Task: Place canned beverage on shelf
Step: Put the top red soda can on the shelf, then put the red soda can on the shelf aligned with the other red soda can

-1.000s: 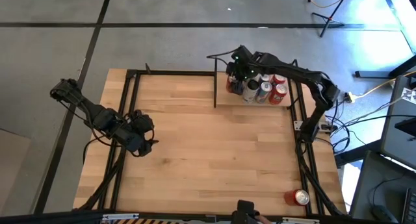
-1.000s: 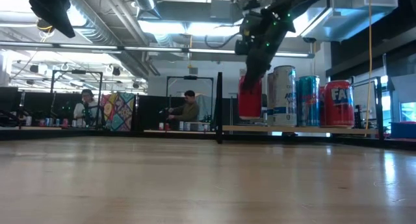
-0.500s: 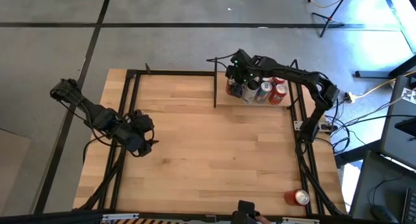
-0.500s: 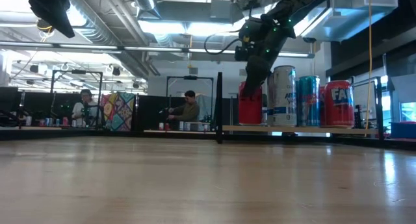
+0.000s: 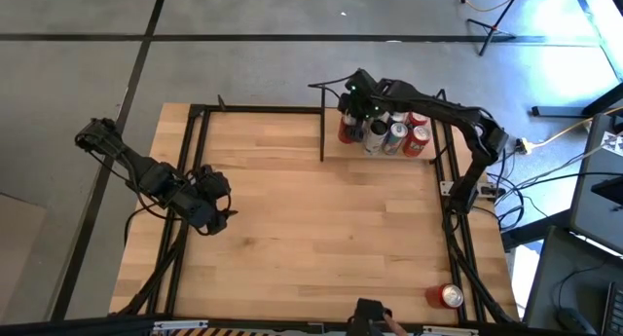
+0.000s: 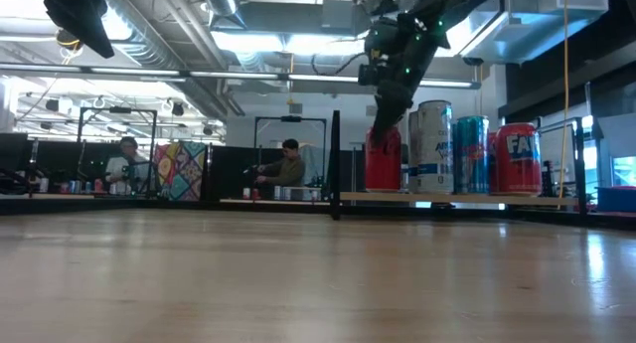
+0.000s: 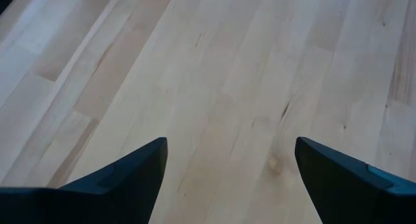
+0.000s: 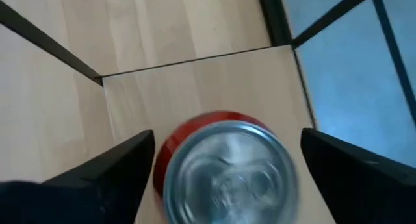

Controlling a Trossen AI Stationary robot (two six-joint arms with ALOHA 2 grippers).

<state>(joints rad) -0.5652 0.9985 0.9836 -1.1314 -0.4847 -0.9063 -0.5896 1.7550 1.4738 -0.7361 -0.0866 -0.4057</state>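
Note:
A red can (image 6: 383, 160) stands upright with its base on the shelf (image 6: 447, 196), the small light-wood board in black rods at the table's far right (image 5: 331, 151). My right gripper (image 6: 390, 109) hangs open just above it. In the right wrist view its fingers (image 8: 123, 169) stand on either side of the can's silver top (image 8: 227, 169) without holding it. My left gripper (image 5: 209, 214) is open and empty over the table's left side; its wrist view (image 7: 231, 178) shows only bare wood.
Several more cans stand on the shelf to the right of the red one: a tall white one (image 6: 432, 144), a teal one (image 6: 470, 154) and a red one (image 6: 517, 159). Another red can (image 5: 446, 296) stands at the table's near right corner. People stand in the room beyond.
My right gripper has lowered the red can from just above the shelf until it stands on the board, then let go. The can stays upright on the shelf.

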